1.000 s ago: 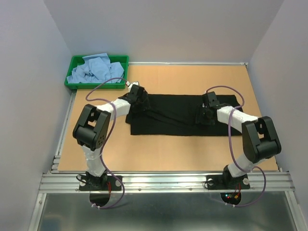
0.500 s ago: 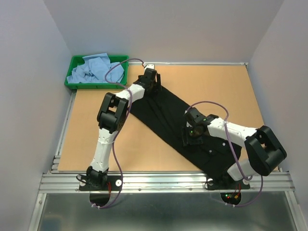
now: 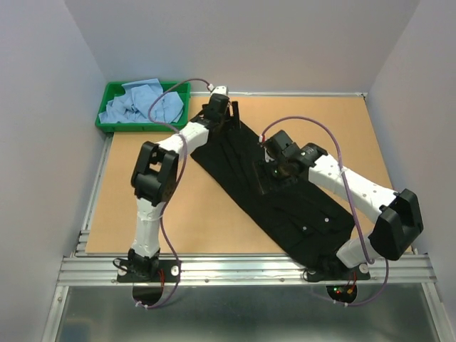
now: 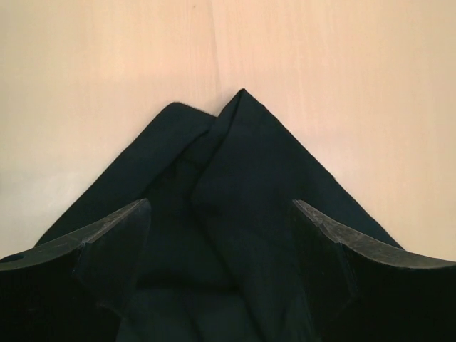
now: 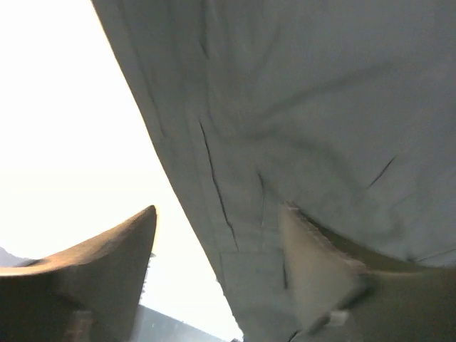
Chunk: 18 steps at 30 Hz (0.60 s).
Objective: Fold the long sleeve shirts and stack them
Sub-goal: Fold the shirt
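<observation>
The right jaws have slid up the black shirt (image 3: 306,214), soft creased cloth stretched from eleven to five o'clock. I see them and the left jaws spread.

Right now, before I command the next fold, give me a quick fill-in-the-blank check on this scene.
The black shirt lies ___ across the table.
The light blue shirts are piled in the ___ tray.
The left claw is ___, its fingers either side of the black shirt's tip.
Missing words: diagonally; green; open.
</observation>
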Tool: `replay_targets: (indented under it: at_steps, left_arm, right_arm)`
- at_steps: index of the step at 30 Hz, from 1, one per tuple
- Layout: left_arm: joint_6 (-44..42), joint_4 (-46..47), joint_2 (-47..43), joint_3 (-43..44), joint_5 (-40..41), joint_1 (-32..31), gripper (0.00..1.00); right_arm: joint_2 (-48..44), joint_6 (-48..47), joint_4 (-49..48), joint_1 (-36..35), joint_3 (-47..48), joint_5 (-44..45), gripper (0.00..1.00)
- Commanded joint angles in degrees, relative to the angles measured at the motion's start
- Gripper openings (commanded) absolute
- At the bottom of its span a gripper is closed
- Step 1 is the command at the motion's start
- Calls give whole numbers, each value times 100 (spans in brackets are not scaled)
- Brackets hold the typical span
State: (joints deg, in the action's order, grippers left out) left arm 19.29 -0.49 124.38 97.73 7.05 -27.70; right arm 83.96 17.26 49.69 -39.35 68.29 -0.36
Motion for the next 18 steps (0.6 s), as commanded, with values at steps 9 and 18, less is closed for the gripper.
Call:
replay_targets:
  at_steps: [9,18]
  left_arm:
    - [295,-364,-3893,-2810,763,46,91]
    - [602,-312,-6029,-5307,1281,213,91]
  right_arm:
    - [1631,-1908,-1004,419,1871,108,100]
    - [3186,-2560,-1664,525,2934,-201,100]
